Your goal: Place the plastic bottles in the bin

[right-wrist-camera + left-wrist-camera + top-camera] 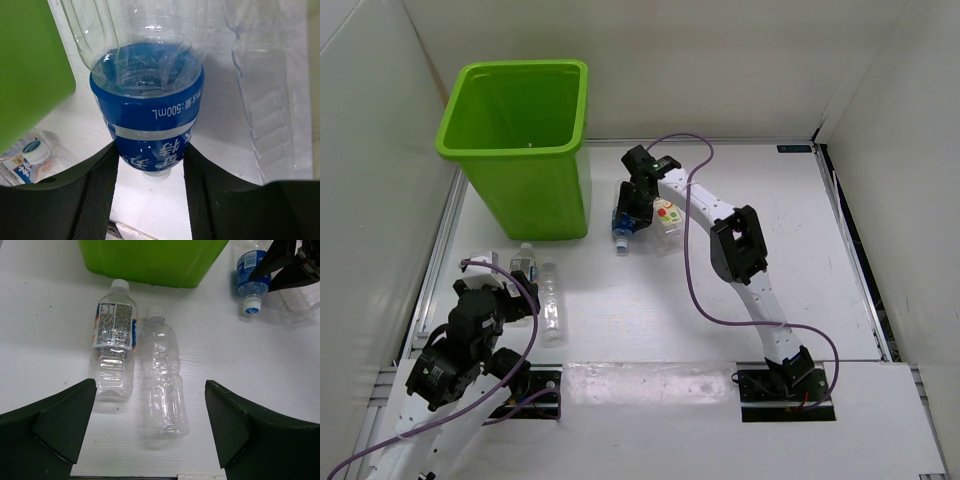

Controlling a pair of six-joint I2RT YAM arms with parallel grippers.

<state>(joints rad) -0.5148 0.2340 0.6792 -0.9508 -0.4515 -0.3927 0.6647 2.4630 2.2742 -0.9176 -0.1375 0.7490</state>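
Observation:
The lime-green bin (520, 140) stands at the back left. My right gripper (628, 215) is shut on the shoulder of a blue-labelled bottle (147, 115) that lies beside the bin with its cap towards me; its pads (107, 175) press the label on both sides. A fruit-labelled bottle (667, 213) lies just right of it. My left gripper (150, 405) is open and empty, held above the table. Ahead of it lie a clear unlabelled bottle (161, 375) and a bottle with a printed label (114, 345), side by side, caps towards the bin.
White walls enclose the table on the left, back and right. The bin's wall (30, 65) is close to the left of my right gripper. A purple cable (692, 270) loops beside the right arm. Another bottle's cap end (30, 150) shows below the bin.

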